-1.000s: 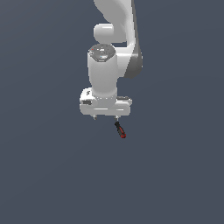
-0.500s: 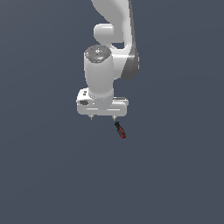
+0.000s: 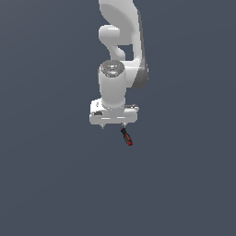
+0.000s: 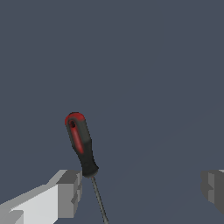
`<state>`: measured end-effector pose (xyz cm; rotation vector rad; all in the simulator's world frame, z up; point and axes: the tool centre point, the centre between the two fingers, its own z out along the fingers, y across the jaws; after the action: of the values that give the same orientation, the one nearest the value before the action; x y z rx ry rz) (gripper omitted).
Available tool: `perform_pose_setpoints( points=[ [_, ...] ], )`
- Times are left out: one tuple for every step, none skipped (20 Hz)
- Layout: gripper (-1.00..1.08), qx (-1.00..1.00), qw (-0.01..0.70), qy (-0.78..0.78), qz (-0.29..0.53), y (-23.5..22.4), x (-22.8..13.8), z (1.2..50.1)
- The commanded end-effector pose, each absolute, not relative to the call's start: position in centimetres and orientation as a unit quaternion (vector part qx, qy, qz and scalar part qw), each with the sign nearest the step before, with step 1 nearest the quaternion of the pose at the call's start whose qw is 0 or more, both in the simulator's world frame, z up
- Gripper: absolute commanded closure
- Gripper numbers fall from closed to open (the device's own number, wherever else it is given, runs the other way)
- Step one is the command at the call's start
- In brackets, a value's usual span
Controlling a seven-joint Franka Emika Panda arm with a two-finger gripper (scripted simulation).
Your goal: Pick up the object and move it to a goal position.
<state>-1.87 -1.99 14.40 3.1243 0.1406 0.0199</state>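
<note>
Wrist view shows me the gripper (image 4: 140, 192) spread wide, its fingers (image 4: 70, 192) well apart, with the red-and-black tool (image 4: 81, 146) just beside one finger, not pinched.

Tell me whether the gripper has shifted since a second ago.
Yes. The gripper has shifted toward the exterior view's right, relative to the unmoved red-and-black tool.

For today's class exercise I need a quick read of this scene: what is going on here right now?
A white Panda arm hangs its gripper just above a small red-and-black screwdriver. In the wrist view the fingers stand wide apart, the tool's thin shaft running close beside one of them, its handle pointing away. Nothing is clamped, so the pick-up has not happened yet. No goal marker shows in either view.
</note>
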Motion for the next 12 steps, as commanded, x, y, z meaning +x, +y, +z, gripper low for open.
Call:
perform_pose_setpoints(
  points=[
    [-0.92,0.997,0.007,0.074,0.005,-1.1,-2.9,12.7],
    [-0.92,0.996,0.006,0.088,0.004,-0.6,-3.3,12.0],
    [-0.92,0.995,0.006,0.101,0.003,-0.2,-3.8,11.3],
    [-0.92,0.993,0.006,0.114,0.003,0.2,-4.3,10.6],
    [-0.92,0.992,0.005,0.126,0.002,0.5,-4.8,10.0],
    [-0.92,0.991,0.004,0.137,0.002,0.9,-5.2,9.5],
    [-0.92,0.989,0.004,0.147,0.002,1.2,-5.6,9.0],
    [-0.92,0.988,0.003,0.156,0.001,1.5,-6.0,8.5],
    [-0.92,0.986,0.003,0.164,0.001,1.7,-6.3,8.1],
    [-0.92,0.985,0.002,0.171,0.001,1.9,-6.6,7.8],
    [-0.92,0.984,0.002,0.178,0.001,2.2,-6.9,7.5],
    [-0.92,0.983,0.001,0.184,0.000,2.3,-7.2,7.2]
  ],
)
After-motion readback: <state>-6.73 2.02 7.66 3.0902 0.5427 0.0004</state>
